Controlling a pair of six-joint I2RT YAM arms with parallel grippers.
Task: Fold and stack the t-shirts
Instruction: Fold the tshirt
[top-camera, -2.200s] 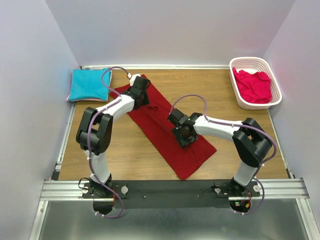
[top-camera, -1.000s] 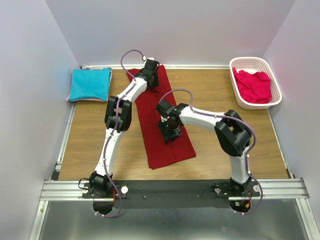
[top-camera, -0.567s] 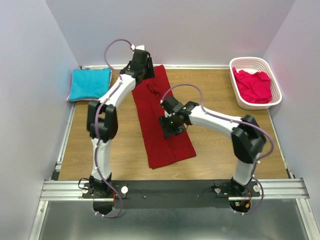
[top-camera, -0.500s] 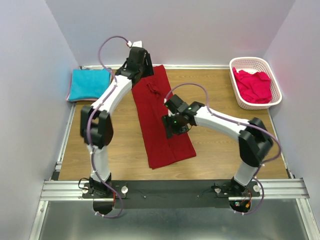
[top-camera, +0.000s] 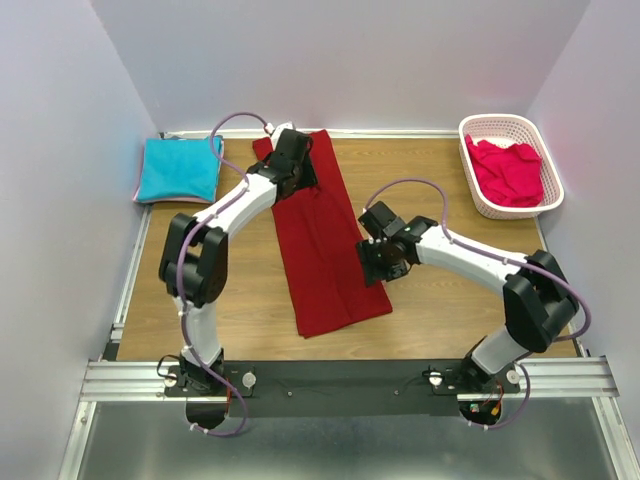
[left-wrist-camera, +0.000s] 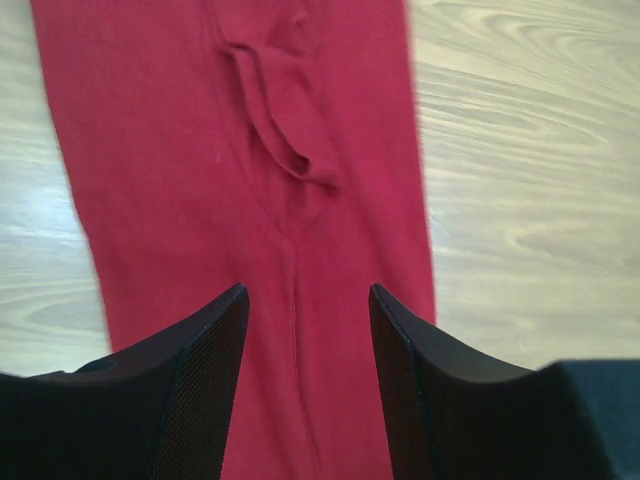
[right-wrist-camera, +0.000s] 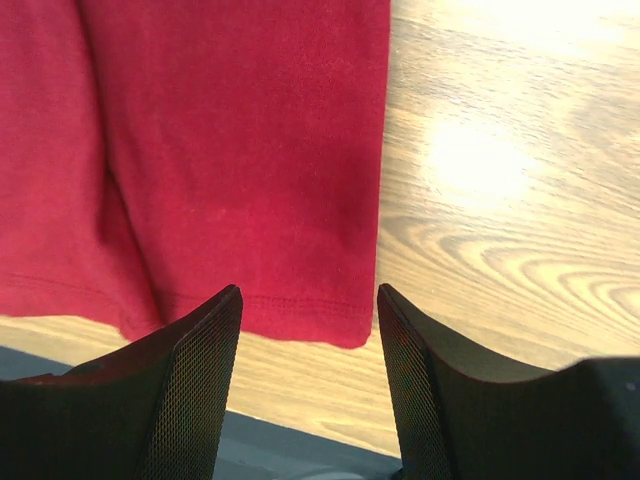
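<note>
1. The dark red cotton t-shirt (top-camera: 318, 240), folded into a long narrow strip, lies flat on the light wooden table (top-camera: 240, 290), running from the far edge toward the arm bases.
2. The left gripper (left-wrist-camera: 308, 300) hangs over the strip's far end, its jaws apart with nothing between them. In the overhead view it hides part of that end. Its wrist camera shows a raised crease (left-wrist-camera: 285, 150) ahead of it and cuts off the strip's far end.
3. The right gripper (right-wrist-camera: 310, 300) hangs over the strip's right edge, nearer its near end, its jaws also spread and empty. Its wrist camera shows the hem's right-hand corner (right-wrist-camera: 345, 335), along with much of the hem and the cloth beyond it.
4. Left of the strip's far end lies the folded turquoise t-shirt (top-camera: 178, 168). A thin pink edge shows beneath it, and I cannot tell what that is.
5. Well to the right of the strip stands the white latticed plastic basket (top-camera: 500, 118), holding the crumpled pinkish-red t-shirt (top-camera: 508, 172), whose lower part its walls hide.
</note>
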